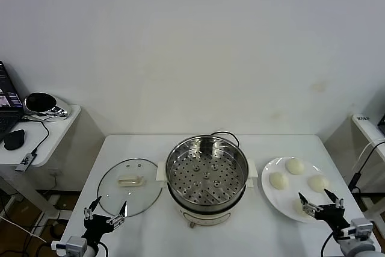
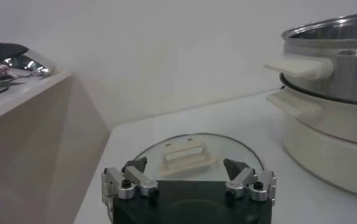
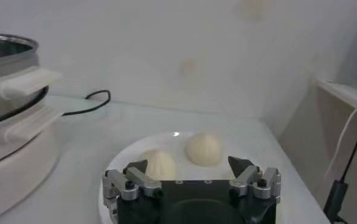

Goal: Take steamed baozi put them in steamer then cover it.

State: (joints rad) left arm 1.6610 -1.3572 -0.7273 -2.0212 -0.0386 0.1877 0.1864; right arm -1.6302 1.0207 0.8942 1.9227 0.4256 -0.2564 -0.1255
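The steamer (image 1: 206, 179) stands open at the table's middle, its perforated tray empty. It also shows in the left wrist view (image 2: 336, 91) and in the right wrist view (image 3: 11, 115). The glass cover (image 1: 130, 187) lies flat to its left, its cream handle (image 2: 186, 156) up. Three baozi (image 1: 295, 165) (image 1: 278, 180) (image 1: 318, 183) lie on the white plate (image 1: 269, 194); a fourth (image 1: 299, 207) is partly hidden by my right gripper (image 1: 320, 200). That gripper is open and empty over the plate's near edge, with two baozi (image 3: 205, 149) (image 3: 160, 164) ahead of it. My left gripper (image 1: 107, 212) is open and empty at the cover's near edge.
A black cord (image 1: 224, 134) runs behind the steamer. A side table (image 1: 42, 139) to the left holds a laptop, a mouse and a black round item. A shelf (image 1: 368, 126) with hanging cables stands at the right.
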